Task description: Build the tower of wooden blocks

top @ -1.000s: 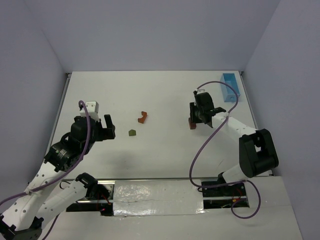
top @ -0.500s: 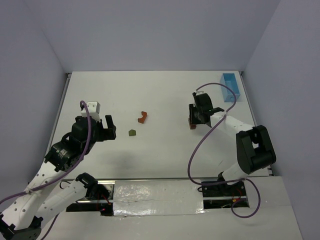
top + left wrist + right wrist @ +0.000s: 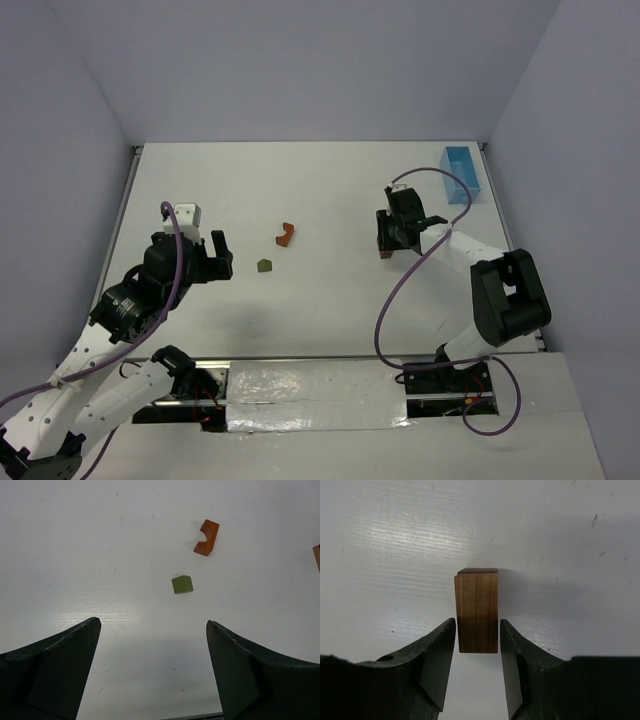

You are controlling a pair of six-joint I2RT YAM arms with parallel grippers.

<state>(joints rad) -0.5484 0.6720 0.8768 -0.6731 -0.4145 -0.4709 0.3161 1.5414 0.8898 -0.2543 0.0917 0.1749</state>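
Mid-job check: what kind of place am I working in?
Probably a robot lab test cell: a white table boxed in by plain panels, holding small wood blocks and a blue box.

No text, label, brand, number or sign can be read in any of the views.
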